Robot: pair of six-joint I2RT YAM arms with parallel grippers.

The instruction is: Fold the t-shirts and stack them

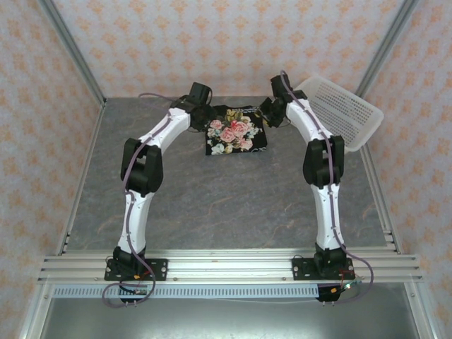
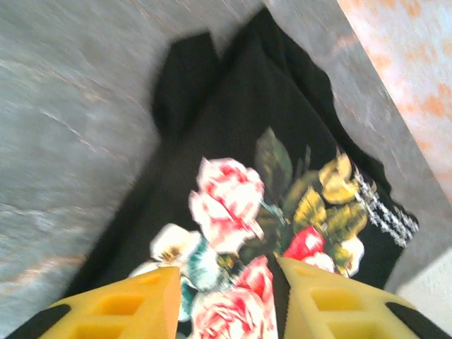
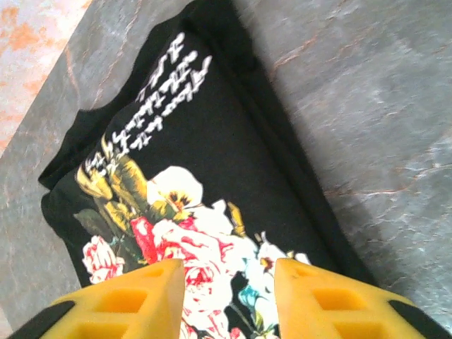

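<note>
The folded black t-shirt (image 1: 236,133) lies rose print up at the far middle of the grey table (image 1: 212,194), between the 2 arms. The left gripper (image 2: 227,279) hangs over its left part with yellow fingers (image 2: 134,304) partly open, gripping nothing (the roses show through the gap). The right gripper (image 3: 229,272) hangs over the right part, likewise partly open and empty. A white basket (image 1: 347,113) leans at the far right corner.

White script (image 3: 152,92) on the t-shirt (image 3: 244,166) is unreadable.
</note>
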